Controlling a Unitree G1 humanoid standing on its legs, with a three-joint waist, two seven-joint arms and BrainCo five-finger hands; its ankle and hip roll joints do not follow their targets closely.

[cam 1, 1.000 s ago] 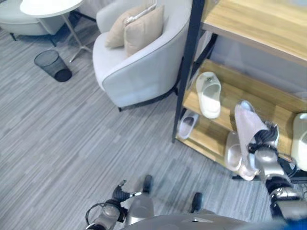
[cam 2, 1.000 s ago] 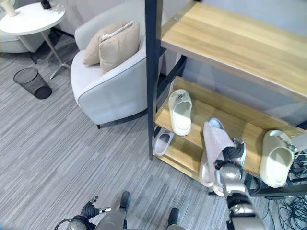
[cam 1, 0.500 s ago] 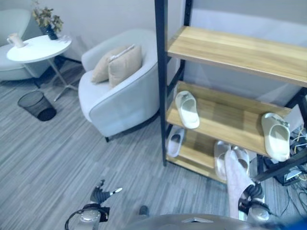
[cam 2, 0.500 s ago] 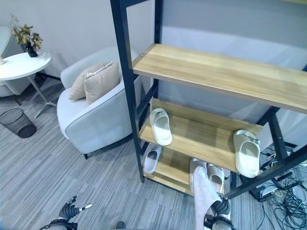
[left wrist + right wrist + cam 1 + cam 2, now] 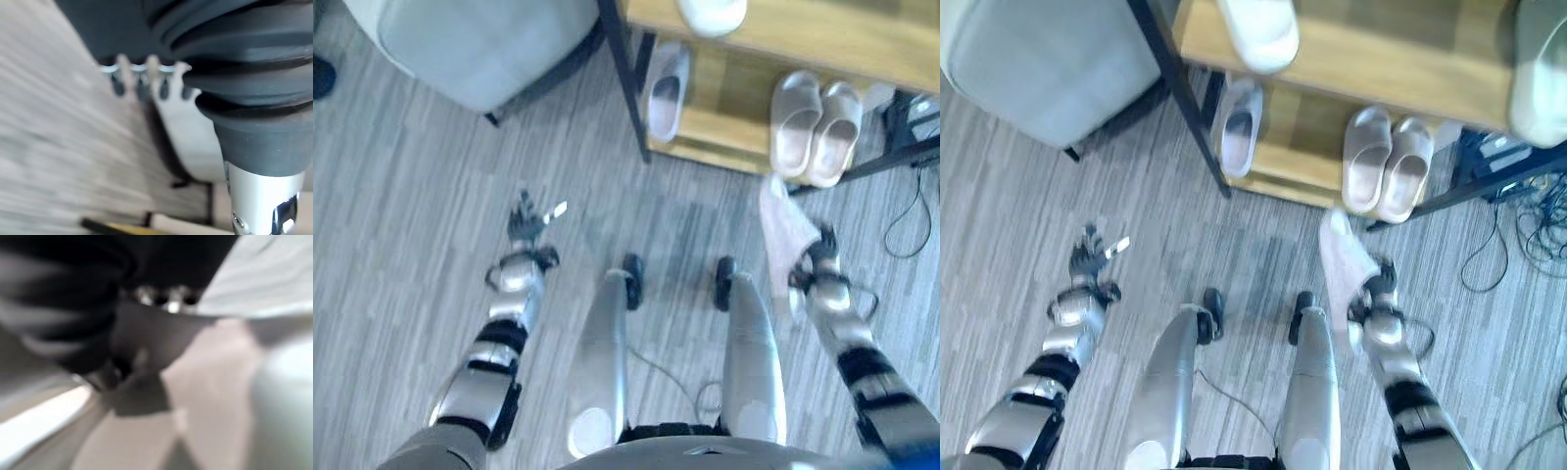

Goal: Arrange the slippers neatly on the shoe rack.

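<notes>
Your right hand (image 5: 815,262) sits at the right of the left eye view, fingers curled round a pale pink soft slipper (image 5: 783,233) that stands up from the grip, its side facing the camera and its far end pointing toward the rack. The slipper hangs above the grey striped carpet floor (image 5: 401,245), just in front of the wooden shoe rack with a black metal frame (image 5: 625,73) at the top of the frame.

On the rack's lowest wooden shelf (image 5: 1302,162) you can see a pair of pale pink slippers (image 5: 815,125) side by side at the upper right, touching each other, and a single light grey slipper (image 5: 665,78) lying beside the black post at upper centre. On the shelf above, the heel of a white slipper (image 5: 1258,29) shows at the top edge, and another white slipper (image 5: 1538,73) shows at the far right edge of the right eye view.

Your left hand (image 5: 527,223) is at centre left, well apart from the rack, its fingers spread loosely and holding nothing.

A light grey upholstered armchair (image 5: 475,44) fills the upper left corner.
</notes>
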